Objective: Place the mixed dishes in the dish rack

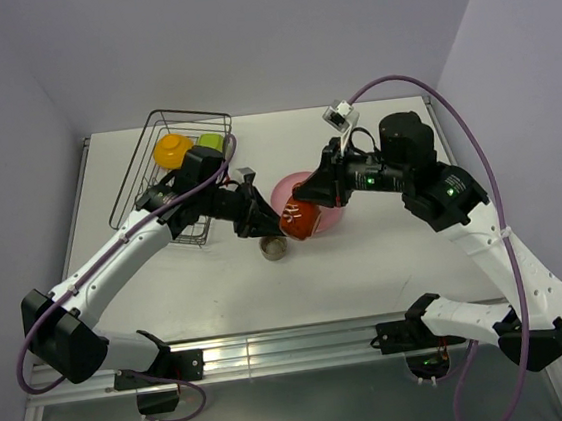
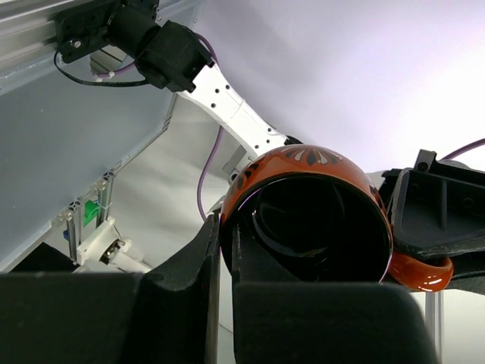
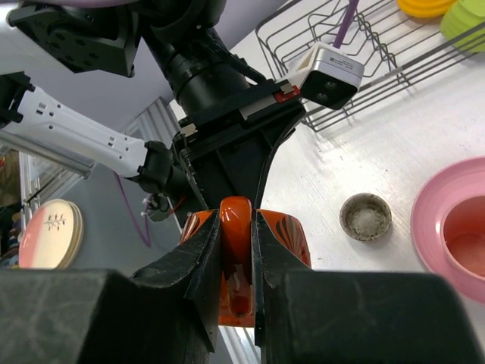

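Two sets of jaws gripped one mug (image 1: 299, 221) at once, and we saw it hanging in the air above the middle of the worktop (image 1: 397, 259), touching nothing below it. The left jaws were closed almost all the way, pinching the mug's wall at the rim, one finger (image 2: 189, 280) outside and the other inside the dark mouth. The right jaws were closed narrowly on the orange handle (image 3: 236, 220), a finger pressed to each side of it. The mug lay on its side, its mouth turned toward the left arm (image 1: 133, 236) and its handle toward the right arm (image 1: 429, 180).

We found the rack (image 1: 134, 169) at the far left of the worktop, well apart from the mug. An orange bowl (image 1: 172, 149) and a green bowl (image 1: 212, 142) sat side by side at its far end. A pink plate (image 1: 298, 182) lay on the worktop just behind and under the mug. A small grey dish (image 1: 275, 248) stood on the worktop near the plate's left edge, below the left jaws. We could not tell what the plate's centre held.
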`<state>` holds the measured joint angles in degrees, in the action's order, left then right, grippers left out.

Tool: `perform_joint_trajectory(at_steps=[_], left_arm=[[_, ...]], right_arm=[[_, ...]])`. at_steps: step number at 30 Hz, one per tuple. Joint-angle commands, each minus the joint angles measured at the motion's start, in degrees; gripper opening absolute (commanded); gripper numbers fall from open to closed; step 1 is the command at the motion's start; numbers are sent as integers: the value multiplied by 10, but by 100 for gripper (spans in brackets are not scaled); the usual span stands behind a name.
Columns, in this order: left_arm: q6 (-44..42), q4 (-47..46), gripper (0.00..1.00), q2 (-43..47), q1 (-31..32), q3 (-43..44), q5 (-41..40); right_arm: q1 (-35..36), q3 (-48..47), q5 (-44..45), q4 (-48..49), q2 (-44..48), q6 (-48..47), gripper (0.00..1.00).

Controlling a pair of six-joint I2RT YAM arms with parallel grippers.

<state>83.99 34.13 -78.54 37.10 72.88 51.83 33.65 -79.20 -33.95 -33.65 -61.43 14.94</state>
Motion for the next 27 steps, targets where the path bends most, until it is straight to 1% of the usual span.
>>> perform_joint_trajectory(at_steps=[1,2,3,4,6,7,9,10,12,13,14,15,17,18,19,20,22,23,24,25,26,27], left_arm=[[19,-109,11,18,1,11,13],[8,-96,26,15,0,17,3],[-4,-59,31,13,-1,33,-8],[-29,-40,41,9,-1,41,-27],[-56,17,51,2,-5,65,-52],[-79,30,56,1,-5,70,-68],[-92,46,65,7,-7,77,-115],[-102,58,71,10,-8,79,-133],[-116,77,77,21,-12,96,-195],[-136,91,85,23,-12,109,-220],[-148,126,86,21,-12,122,-273],[-161,144,86,19,-11,152,-301],[-196,183,86,16,-4,177,-355],[-205,191,85,17,2,193,-409],[-217,196,80,21,8,198,-439],[-224,188,78,32,28,197,-470],[-240,178,74,45,51,191,-557],[-247,170,72,58,73,180,-581],[-271,142,71,63,88,173,-625],[-279,136,69,66,103,167,-651],[-290,129,68,72,132,153,-669],[-325,97,68,75,153,144,-688]], right_arm=[[8,-11,12,-18,-7,47,0],[8,-13,39,-22,-6,50,0],[9,-17,53,-30,-6,53,0],[10,-17,66,-33,-5,59,0],[9,-24,102,-45,-4,64,0],[9,-25,113,-48,-7,69,0],[9,-32,136,-62,-13,69,0],[9,-35,147,-66,-18,72,0],[9,-45,171,-79,-24,76,0],[9,-49,204,-84,-30,84,0],[9,-56,222,-91,-34,89,0],[9,-75,240,-110,-40,93,0],[10,-100,300,-133,-64,114,0],[10,-130,321,-157,-73,131,0],[10,-145,338,-171,-93,141,0],[10,-176,384,-186,-104,153,0],[10,-209,414,-223,-137,184,0],[11,-241,436,-238,-149,194,0],[10,-256,442,-263,-161,212,0],[11,-271,450,-278,-186,224,0],[10,-302,459,-294,-199,236,0],[10,-318,459,-323,-213,255,0]])
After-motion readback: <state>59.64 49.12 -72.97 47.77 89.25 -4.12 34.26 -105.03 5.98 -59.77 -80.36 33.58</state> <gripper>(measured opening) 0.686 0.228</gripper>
